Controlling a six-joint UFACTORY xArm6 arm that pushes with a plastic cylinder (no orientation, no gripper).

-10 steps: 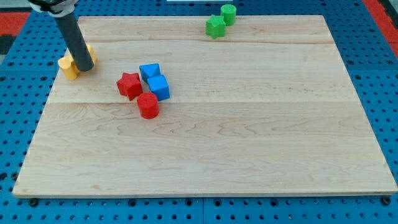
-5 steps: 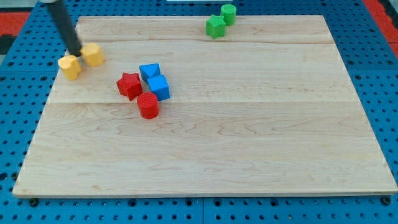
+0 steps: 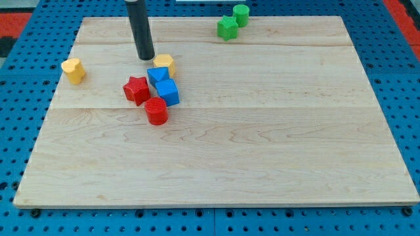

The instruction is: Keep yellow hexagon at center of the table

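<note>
My tip (image 3: 146, 56) stands on the wooden table (image 3: 275, 131) just to the view's left of the yellow hexagon (image 3: 163, 64), which lies up and to the left of the table's middle, touching or nearly touching the upper blue block (image 3: 157, 75) of the cluster (two blue blocks, a red star (image 3: 136, 89) and a red cylinder (image 3: 156, 111)). I judge the step in hand to be the push of the hexagon toward the center, only partly done; there is no claw on this rod, so nothing grips or lets go. The next move calls for a push toward the view's right and bottom that steers the hexagon past the blue blocks rather than into them, leaving the other yellow block (image 3: 73, 70) at the left edge alone.
</note>
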